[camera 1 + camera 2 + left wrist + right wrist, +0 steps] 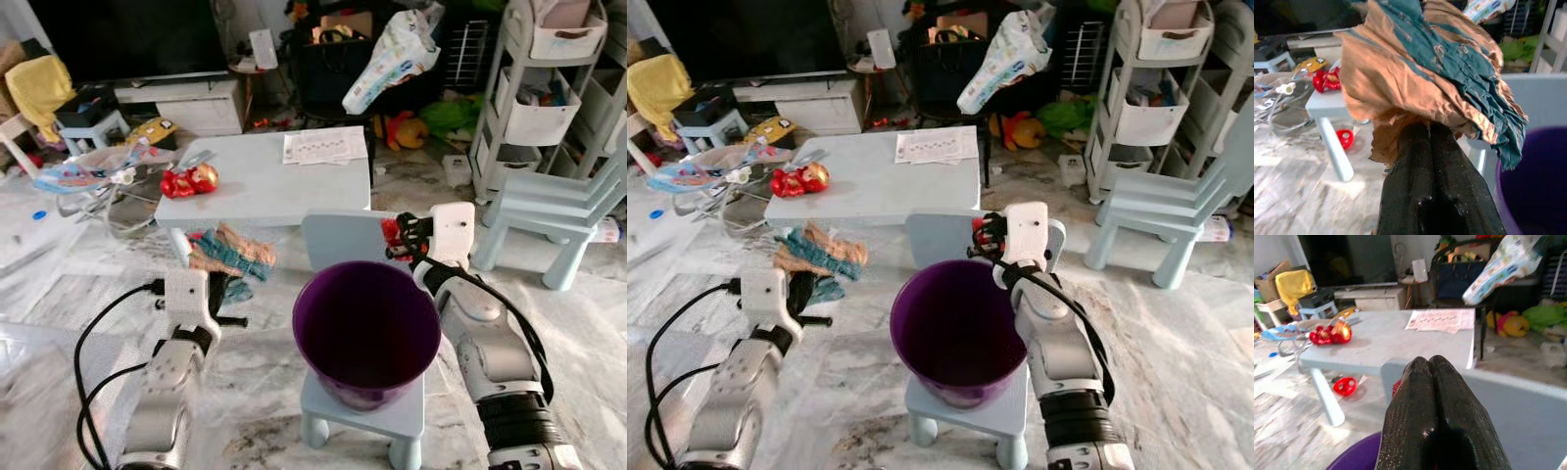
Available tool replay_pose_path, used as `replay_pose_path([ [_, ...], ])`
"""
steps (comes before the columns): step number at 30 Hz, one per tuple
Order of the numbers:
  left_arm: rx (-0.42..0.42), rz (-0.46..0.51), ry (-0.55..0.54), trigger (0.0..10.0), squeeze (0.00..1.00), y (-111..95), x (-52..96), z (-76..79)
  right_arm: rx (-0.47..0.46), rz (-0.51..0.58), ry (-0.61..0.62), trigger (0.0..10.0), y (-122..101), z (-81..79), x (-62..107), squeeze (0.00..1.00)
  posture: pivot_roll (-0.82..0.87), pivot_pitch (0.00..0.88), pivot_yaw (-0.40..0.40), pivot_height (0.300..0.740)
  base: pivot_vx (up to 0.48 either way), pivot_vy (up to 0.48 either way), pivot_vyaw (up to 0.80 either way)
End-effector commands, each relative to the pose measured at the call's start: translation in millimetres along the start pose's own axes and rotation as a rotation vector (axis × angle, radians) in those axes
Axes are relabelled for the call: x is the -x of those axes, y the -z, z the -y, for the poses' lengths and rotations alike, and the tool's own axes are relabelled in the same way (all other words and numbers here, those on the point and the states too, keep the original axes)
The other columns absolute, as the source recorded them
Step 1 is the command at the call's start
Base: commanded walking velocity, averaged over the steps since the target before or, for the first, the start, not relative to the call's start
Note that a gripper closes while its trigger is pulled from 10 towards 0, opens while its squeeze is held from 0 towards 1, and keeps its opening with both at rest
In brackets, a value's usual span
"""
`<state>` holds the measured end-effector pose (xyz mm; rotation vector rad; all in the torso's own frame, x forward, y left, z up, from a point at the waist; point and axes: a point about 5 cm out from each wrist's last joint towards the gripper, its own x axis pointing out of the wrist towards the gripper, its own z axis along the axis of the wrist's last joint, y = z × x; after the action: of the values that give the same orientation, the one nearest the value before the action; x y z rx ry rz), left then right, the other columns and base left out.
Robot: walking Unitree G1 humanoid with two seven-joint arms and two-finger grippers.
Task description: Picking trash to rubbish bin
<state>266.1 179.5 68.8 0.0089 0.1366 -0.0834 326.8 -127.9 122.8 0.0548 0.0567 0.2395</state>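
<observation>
Brown-and-teal crumpled paper (1425, 73) is pinched at its lower edge by the left gripper (227, 286), whose fingers (1430, 186) press together on it. The wad stands up and forward from the jaws, held off the floor just beside the white table's (265, 181) near leg. The purple bin (367, 333) sits on a small stool (362, 411) to that gripper's right, rim close by, so the coming move looks like a short sideways carry (both arms are loaded). The right gripper (1430, 396) hovers at the bin's far rim, fingers closed on a small red item, before a chair back (343, 240); it could crowd the drop. A red toy (189, 180) and a paper sheet (323, 147) lie on the table.
</observation>
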Motion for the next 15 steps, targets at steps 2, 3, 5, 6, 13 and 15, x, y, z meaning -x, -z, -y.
replay_pose_path([
  [2,-0.024,-0.009,0.022,0.0,0.00,5,5.9,-2.0,-0.031,-0.041,0.011,10.0,14,-4.0,-0.7,0.00,0.02,0.063,0.110,0.740,0.000,0.000,0.00],
  [3,-0.021,-0.018,0.033,0.0,0.00,8,8.9,-1.0,-0.038,-0.052,0.013,10.0,18,-5.3,-1.0,0.00,0.03,0.059,0.110,0.740,0.000,0.000,0.00],
  [5,-0.023,-0.024,0.044,0.0,0.00,10,11.6,0.3,-0.040,-0.066,0.016,10.0,22,-5.5,-1.1,0.00,0.03,0.060,0.112,0.740,0.000,0.000,0.00],
  [6,-0.023,-0.024,0.044,0.0,0.00,10,11.6,0.3,-0.040,-0.066,0.016,10.0,22,-5.5,-1.1,0.00,0.03,0.060,0.112,0.740,0.000,0.000,0.00],
  [13,-0.026,-0.054,0.079,0.0,0.00,16,20.9,2.0,-0.128,-0.138,0.048,10.0,41,0.5,-1.3,0.00,0.05,0.062,0.116,0.740,0.000,0.000,0.00],
  [15,-0.026,-0.058,0.083,0.0,0.00,16,21.6,1.6,-0.155,-0.167,0.048,10.0,48,0.6,-1.3,0.00,0.06,0.061,0.119,0.740,0.000,0.000,0.00],
])
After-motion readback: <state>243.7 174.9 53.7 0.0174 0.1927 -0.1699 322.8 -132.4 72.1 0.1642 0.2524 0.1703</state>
